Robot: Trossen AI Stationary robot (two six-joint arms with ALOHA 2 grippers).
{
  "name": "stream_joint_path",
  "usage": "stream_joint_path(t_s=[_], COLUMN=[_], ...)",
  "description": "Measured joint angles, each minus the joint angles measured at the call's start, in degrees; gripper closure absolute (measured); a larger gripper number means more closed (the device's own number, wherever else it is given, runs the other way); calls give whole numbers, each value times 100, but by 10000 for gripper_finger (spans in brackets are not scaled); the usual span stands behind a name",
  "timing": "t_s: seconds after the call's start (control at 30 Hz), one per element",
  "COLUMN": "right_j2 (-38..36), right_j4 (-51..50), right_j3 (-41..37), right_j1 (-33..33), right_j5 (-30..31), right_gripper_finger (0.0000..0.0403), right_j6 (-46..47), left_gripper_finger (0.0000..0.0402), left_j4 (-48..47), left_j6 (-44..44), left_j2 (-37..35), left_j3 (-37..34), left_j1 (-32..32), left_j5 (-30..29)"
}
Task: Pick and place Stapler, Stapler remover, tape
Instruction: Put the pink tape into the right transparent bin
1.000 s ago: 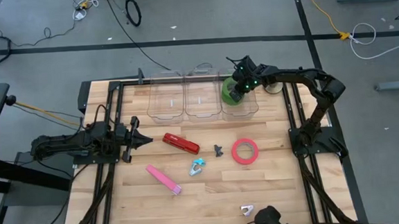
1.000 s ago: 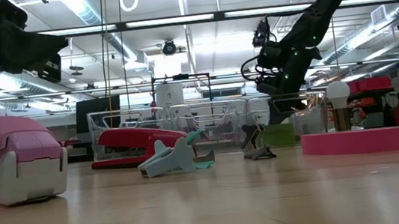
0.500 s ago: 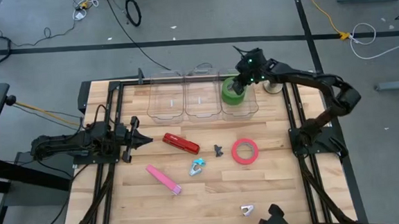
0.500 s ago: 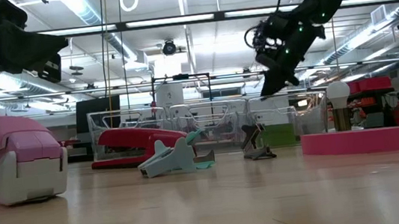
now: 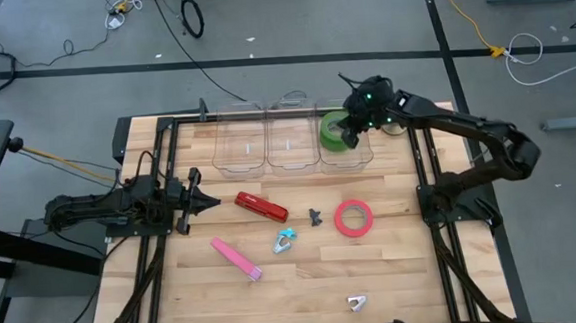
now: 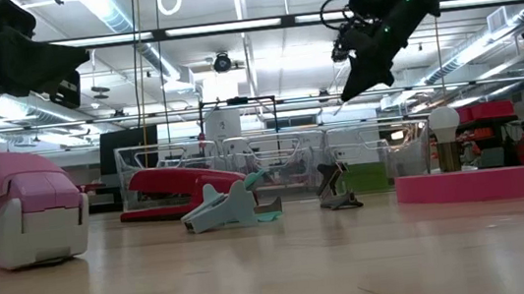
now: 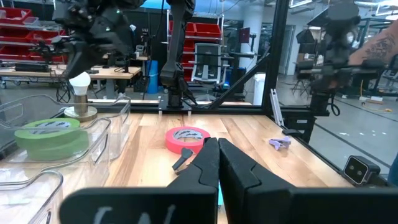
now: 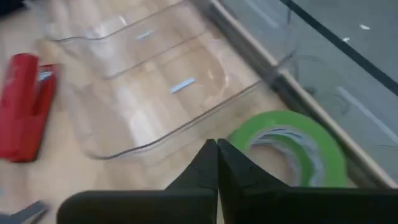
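The green tape (image 5: 334, 131) lies flat in the rightmost clear bin (image 5: 363, 155); it also shows in the right wrist view (image 8: 298, 146). The red tape (image 5: 353, 218) lies flat on the table. A red stapler (image 5: 261, 205), a pink stapler (image 5: 236, 259), a teal stapler remover (image 5: 284, 242) and a dark stapler remover (image 5: 314, 217) lie mid-table. My right gripper (image 5: 351, 120) is shut and empty, raised above the green tape (image 6: 349, 88). My left gripper (image 5: 208, 199) is shut and empty at the table's left, pointing at the red stapler.
Two more clear bins (image 5: 240, 144) (image 5: 292, 141) stand at the far edge, left of the green tape's bin. A small pale remover (image 5: 356, 303) lies near the front edge. A white bulb-shaped object (image 5: 398, 127) stands right of the bins.
My right gripper has risen from just over the green tape to well above the bin, drifting slightly toward the table's right. The green tape has stayed flat in the bin.
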Motion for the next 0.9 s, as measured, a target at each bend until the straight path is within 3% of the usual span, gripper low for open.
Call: stream_joint_path(t_s=[0.57, 0.9], right_j2=[-810, -928], right_j4=[-1021, -1586], right_j3=[0, 0], right_j1=[1869, 2942], right_j5=[1, 14], right_gripper_finger=[403, 403], right_j6=[313, 348], left_gripper_finger=[399, 399], left_j4=[1, -1], left_j6=[2, 0], left_j2=[-1, 0], left_j3=[-1, 0], left_j1=[1, 1], left_j5=[0, 0])
